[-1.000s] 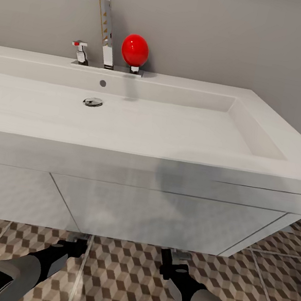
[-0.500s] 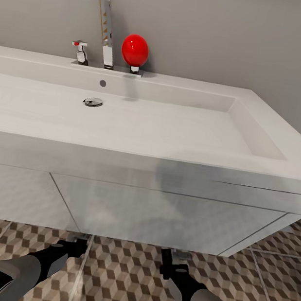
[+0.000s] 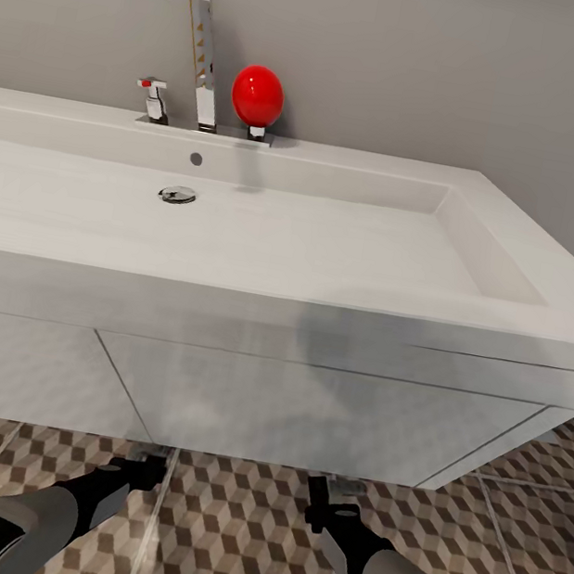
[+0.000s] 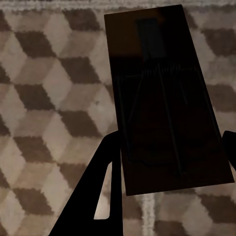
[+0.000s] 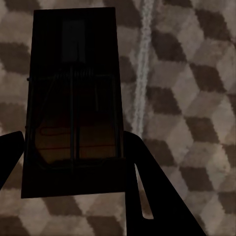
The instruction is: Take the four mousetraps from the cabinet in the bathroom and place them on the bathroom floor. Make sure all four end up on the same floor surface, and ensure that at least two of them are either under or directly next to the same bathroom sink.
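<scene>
1. The bathroom sink is a wide white basin on a white vanity, with a chrome tap and a red ball-shaped object at its back edge.
2. The bathroom floor with the cube pattern lies in front of the vanity.
3. The left gripper is closed on a dark mousetrap, held just above the tiles.
4. The right gripper grasps another mousetrap between both fingers, above the tiles beside a grout line.
</scene>
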Tool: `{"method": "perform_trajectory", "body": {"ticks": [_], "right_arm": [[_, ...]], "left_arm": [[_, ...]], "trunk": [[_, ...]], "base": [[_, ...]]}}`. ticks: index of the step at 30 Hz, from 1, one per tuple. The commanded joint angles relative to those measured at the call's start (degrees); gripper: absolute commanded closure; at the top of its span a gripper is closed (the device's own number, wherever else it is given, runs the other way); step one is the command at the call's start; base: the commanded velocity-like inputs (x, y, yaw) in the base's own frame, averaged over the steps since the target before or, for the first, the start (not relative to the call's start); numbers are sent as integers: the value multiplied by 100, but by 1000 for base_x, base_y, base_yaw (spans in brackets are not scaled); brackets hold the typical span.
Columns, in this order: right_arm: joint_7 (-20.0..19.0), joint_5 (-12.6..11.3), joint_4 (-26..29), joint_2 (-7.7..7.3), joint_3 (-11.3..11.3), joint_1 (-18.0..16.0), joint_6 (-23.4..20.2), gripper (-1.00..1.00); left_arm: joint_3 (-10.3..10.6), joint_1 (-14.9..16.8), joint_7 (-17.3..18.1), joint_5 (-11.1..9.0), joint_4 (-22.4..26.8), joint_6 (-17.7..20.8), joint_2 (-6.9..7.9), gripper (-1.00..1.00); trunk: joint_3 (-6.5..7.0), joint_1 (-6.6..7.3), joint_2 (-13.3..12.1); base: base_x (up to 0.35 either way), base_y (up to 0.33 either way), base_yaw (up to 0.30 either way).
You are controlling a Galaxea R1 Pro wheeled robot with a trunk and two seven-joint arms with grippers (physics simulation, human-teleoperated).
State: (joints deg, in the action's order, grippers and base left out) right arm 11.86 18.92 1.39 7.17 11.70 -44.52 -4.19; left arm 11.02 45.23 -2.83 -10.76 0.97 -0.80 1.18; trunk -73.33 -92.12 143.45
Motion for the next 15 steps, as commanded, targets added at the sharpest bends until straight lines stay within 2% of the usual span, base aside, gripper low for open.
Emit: {"method": "perform_trajectory", "body": {"ticks": [1, 15], "right_arm": [[27, 51, 10, 3, 42, 0, -27, 100], [27, 66, 11, -5, 43, 1, 5, 100]], "left_arm": [[50, 0, -16, -44, 0, -14, -1, 100], [50, -5, -24, -32, 0, -42, -21, 100]], "trunk": [[-4, 1, 1], [-4, 1, 1]], "base": [[0, 0, 0], [0, 0, 0]]}}
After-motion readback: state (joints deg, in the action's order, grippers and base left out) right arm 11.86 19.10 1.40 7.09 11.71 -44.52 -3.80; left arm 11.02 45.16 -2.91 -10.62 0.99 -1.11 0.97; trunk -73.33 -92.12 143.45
